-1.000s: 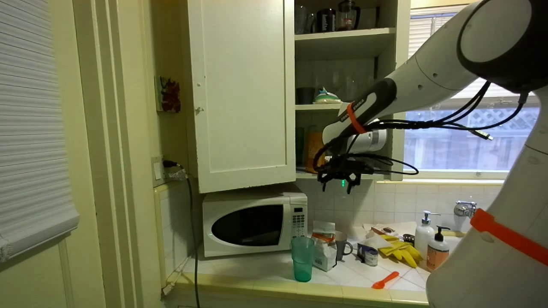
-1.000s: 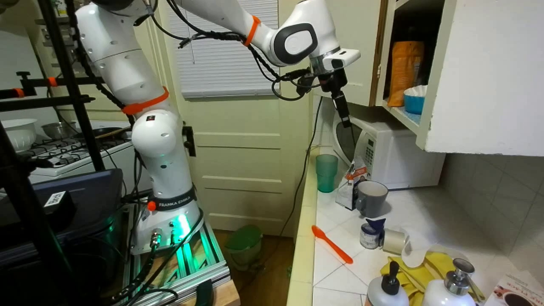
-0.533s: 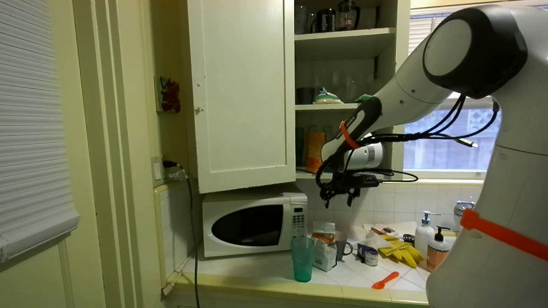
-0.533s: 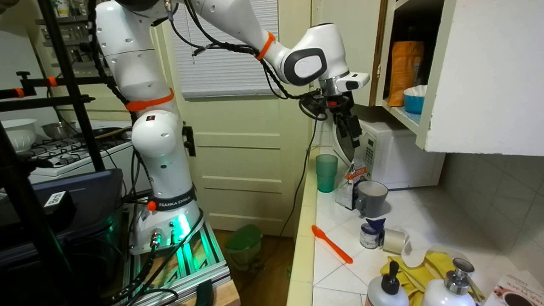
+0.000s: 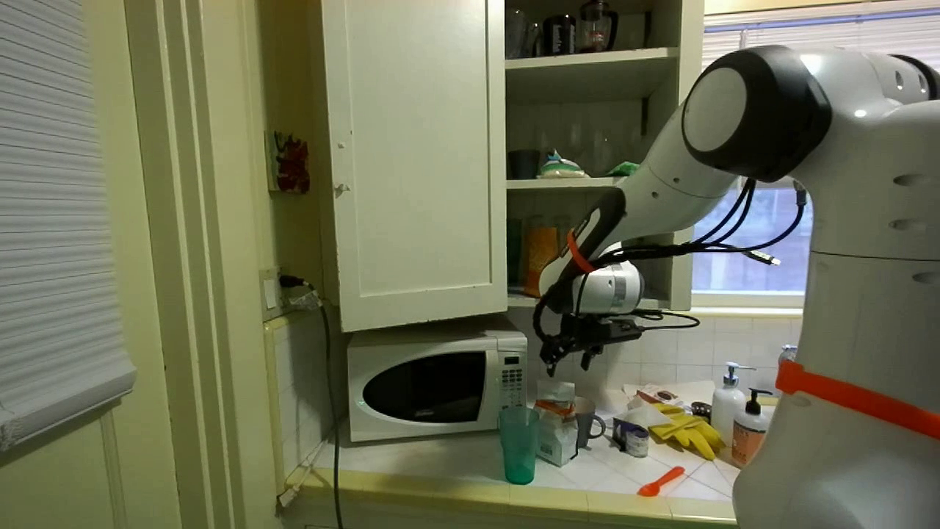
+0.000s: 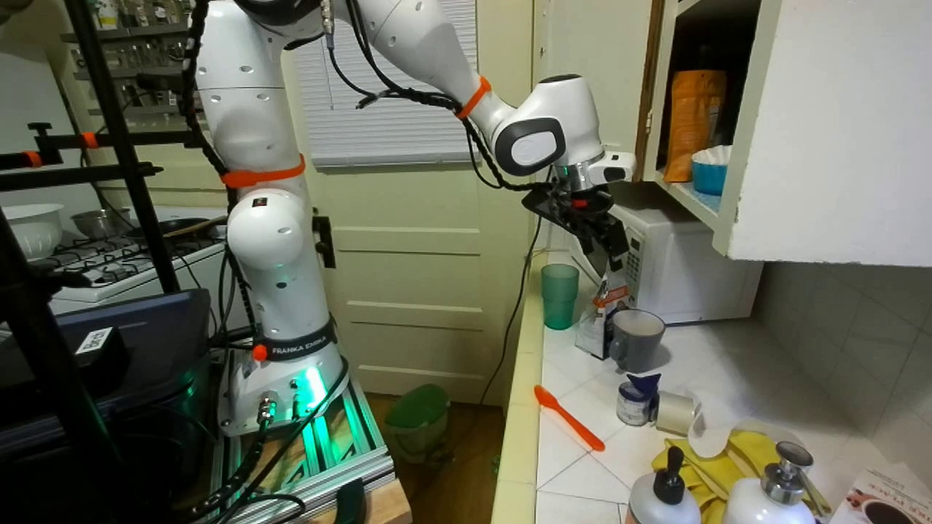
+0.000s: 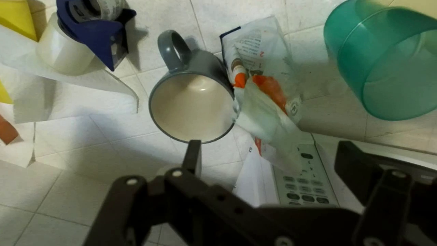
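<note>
Pincer (image 7: 269, 144) wide, my wrist view looks into the gray mug (image 7: 193, 102), part-hidden in an exterior view; tiled counter (image 6: 735, 364) beneath, window (image 5: 727, 278) beyond.

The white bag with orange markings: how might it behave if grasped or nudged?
The bag would probably crumple where gripped, as its top looks thin and creased. Its upright, filled-out lower part suggests some contents and modest weight. Standing taller than wide, it might tip when pushed, perhaps against the gray mug beside it.

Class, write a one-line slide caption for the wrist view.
Open fingers over a tiled countertop: gray mug beside a printed bag, a teal tumbler and a microwave keypad nearby.
</note>
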`<state>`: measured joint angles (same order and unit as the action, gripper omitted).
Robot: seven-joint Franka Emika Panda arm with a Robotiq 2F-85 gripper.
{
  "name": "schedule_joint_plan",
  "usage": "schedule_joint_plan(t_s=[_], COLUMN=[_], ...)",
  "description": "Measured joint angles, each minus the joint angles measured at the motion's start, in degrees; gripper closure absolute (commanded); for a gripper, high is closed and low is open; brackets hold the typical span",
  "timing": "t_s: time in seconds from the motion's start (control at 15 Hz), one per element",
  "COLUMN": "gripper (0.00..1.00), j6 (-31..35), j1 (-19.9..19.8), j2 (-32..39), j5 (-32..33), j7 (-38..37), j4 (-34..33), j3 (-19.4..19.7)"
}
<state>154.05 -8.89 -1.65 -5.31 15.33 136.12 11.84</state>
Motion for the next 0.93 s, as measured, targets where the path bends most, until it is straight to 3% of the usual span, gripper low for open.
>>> schedule_joint_plan(t_s=[0.07, 0.13, 0.2, 0.33, 0.93], gripper=[0.00, 0.07, 0.27, 0.32, 0.99], j6=[0.00, 0.00, 0.00, 0.00, 0.00], j1=[0.06, 0.08, 0.08, 0.06, -1.05], j2=[0.67, 1.30, 1.93, 3.12, 6.73], j5=[-1.34, -2.60, -3.60, -5.12, -7.19], j7=[1.83, 3.55, 5.05, 7.34, 11.89], j4=[-0.20, -0.43, -0.66, -1.14, -3.18], j3=[-0.18, -0.37, -0.58, -0.99, -2.44])
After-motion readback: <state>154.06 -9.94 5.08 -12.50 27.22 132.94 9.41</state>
